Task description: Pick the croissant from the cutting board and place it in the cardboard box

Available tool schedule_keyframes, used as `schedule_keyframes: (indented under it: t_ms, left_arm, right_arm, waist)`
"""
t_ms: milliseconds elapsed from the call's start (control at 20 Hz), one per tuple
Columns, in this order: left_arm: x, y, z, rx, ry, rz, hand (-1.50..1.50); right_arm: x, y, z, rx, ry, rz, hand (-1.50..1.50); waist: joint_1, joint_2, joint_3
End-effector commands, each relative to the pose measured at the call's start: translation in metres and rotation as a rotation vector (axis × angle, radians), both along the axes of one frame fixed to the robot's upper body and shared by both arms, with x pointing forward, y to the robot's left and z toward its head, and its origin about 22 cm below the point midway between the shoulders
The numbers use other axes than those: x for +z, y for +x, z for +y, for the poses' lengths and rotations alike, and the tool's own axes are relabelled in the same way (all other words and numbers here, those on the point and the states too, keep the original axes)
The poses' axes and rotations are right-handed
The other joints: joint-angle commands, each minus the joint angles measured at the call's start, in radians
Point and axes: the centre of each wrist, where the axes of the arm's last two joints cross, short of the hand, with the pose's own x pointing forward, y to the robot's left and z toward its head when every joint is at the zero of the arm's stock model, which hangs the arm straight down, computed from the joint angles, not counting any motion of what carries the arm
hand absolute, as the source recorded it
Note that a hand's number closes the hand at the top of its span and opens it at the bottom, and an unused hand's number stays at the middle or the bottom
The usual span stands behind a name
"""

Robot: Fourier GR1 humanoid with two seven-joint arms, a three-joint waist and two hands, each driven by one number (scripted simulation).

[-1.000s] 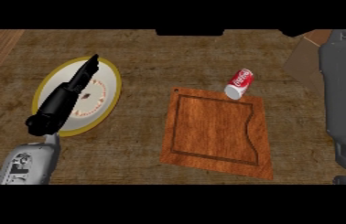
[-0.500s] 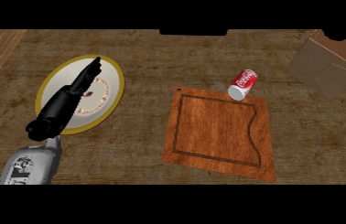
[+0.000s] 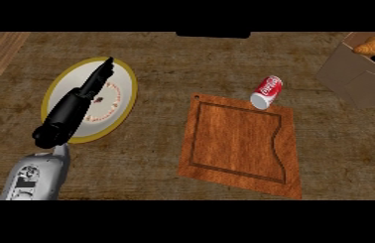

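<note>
The wooden cutting board lies in the middle right of the counter with nothing on it. At the upper right edge stands the cardboard box, and a bit of the golden croissant shows inside it. My left hand is open, its fingers straight and pointing up over a plate at the left. My right hand is out of view.
A white plate with a yellow rim sits under my left hand. A red soda can lies on its side at the board's far edge, between board and box.
My right arm, at the right edge a second ago, has left the view. The box and croissant now show at the upper right. My left hand stayed over the plate.
</note>
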Motion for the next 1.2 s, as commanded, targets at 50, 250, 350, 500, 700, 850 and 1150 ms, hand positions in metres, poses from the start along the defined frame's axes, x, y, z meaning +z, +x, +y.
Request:
schedule_keyframes:
  t_ms: [50, 250, 350, 500, 700, 850, 1150]
  left_arm:
    - [0.000, -0.004, 0.000, -0.011, -0.023, -0.013, 0.00]
    - [0.001, -0.001, 0.004, 0.007, 0.000, 0.007, 0.00]
    - [0.002, 0.006, 0.006, -0.009, -0.005, 0.010, 0.00]
    - [0.001, -0.005, 0.007, -0.007, -0.006, 0.001, 0.00]
    - [-0.004, -0.001, 0.016, 0.022, -0.006, 0.005, 0.00]
    - [-0.008, -0.007, 0.004, 0.016, -0.013, 0.007, 0.00]
    - [-0.010, 0.001, 0.002, -0.006, 0.002, -0.010, 0.00]
  right_arm:
    - [-0.016, -0.006, -0.015, 0.077, 0.071, 0.145, -1.50]
    - [-0.016, -0.016, -0.031, 0.198, 0.143, 0.088, -1.50]
    - [0.012, -0.013, -0.032, 0.247, 0.213, -0.037, -1.50]
    - [0.007, -0.010, -0.027, 0.221, 0.472, -0.319, -1.50]
    - [0.012, -0.020, -0.046, 0.123, 0.878, -0.531, -1.50]
    - [-0.004, -0.025, -0.052, -0.009, 1.011, -0.554, -1.50]
    - [-0.011, -0.051, -0.084, -0.114, 1.051, -0.665, -1.50]
  waist:
    - [0.005, -0.002, 0.000]
    - [0.001, 0.000, 0.001]
    - [0.000, 0.002, 0.001]
    - [0.000, -0.009, 0.004]
    - [-0.019, 0.000, 0.005]
    - [-0.002, 0.002, 0.003]
    - [0.005, 0.013, 0.004]
